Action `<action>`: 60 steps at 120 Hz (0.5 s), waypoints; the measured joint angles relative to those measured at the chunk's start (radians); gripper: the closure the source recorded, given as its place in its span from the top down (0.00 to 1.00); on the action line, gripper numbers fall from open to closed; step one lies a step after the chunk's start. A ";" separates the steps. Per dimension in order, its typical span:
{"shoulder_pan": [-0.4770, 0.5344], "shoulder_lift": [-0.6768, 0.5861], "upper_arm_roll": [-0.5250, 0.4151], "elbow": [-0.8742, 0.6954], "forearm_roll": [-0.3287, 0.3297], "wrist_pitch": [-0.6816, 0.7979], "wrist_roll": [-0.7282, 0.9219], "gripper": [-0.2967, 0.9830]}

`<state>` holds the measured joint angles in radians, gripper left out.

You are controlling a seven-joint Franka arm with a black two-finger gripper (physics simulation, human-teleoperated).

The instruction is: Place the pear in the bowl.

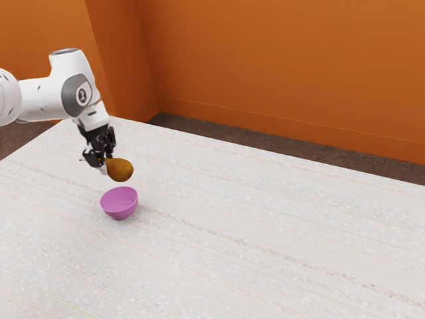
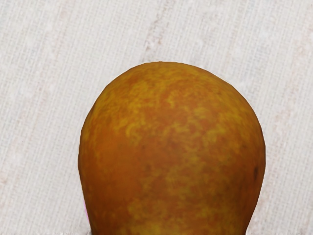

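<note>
Bowl: pink [image 1: 120, 212], upright on the bench [image 1: 265, 232], nothing in it
Pear: brown-orange [image 1: 121, 171], in the air near the bowl, its wide end pointing away from the claw
Claw: black [image 1: 103, 163], pinching the pear by its narrow end
Arm: white [image 1: 45, 98], from the exterior view's left
Floor: brown [image 1: 265, 139]
Wall: orange [image 1: 279, 66]

My wrist view cuts off the pear's [image 2: 171, 147] narrow end, and its body hides nearly all the bowl [image 1: 119, 203]. Beyond that end, I can't make out a tiny dark speck [image 1: 82, 159].
</note>
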<state>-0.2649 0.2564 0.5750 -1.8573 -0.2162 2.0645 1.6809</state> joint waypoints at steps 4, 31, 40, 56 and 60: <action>0.001 0.002 0.001 -0.010 0.002 0.001 0.001 0.35; 0.007 0.012 0.003 -0.067 0.007 0.026 0.007 0.35; 0.012 0.019 0.003 -0.070 0.008 0.040 0.009 0.35; 0.015 0.033 0.003 -0.071 0.008 0.064 0.012 0.35; 0.016 0.036 0.003 -0.072 0.008 0.068 0.012 0.35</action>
<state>-0.2493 0.2924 0.5780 -1.9293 -0.2087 2.1326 1.6932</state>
